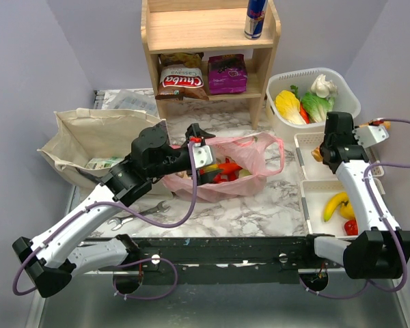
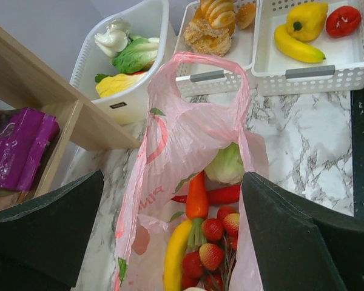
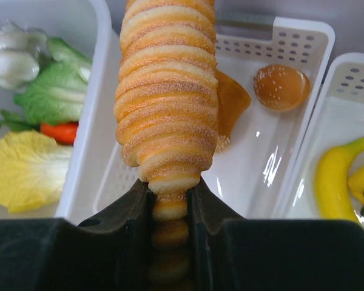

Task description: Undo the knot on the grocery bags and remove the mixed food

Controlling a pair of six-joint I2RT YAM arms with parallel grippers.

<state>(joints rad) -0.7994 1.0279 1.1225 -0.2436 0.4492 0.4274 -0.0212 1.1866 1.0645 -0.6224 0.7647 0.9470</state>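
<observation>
The pink plastic bag [image 1: 256, 158] lies open on the marble table, its handle loops [image 2: 211, 65] loose; no knot shows. My left gripper [image 1: 203, 158] is open, its fingers wide on either side of the bag's mouth [image 2: 173, 191]. Inside lie an orange carrot [image 2: 197, 195], a yellow banana [image 2: 175, 254], strawberries [image 2: 212, 229], a red pepper [image 2: 223, 194] and a green leafy head [image 2: 225, 163]. The beige canvas tote [image 1: 96, 137] lies at the left. My right gripper [image 3: 170, 194] is shut on a sugared spiral pastry [image 3: 167, 103] above the middle white tray [image 1: 307, 167].
A wooden shelf [image 1: 212, 41] at the back holds a Chuba bag [image 1: 180, 80], a purple bag [image 1: 227, 73] and a can [image 1: 255, 18]. A white basket [image 1: 345, 96] holds vegetables. The near tray [image 1: 314, 205] holds a banana and peppers. A wrench [image 1: 140, 213] lies near the front.
</observation>
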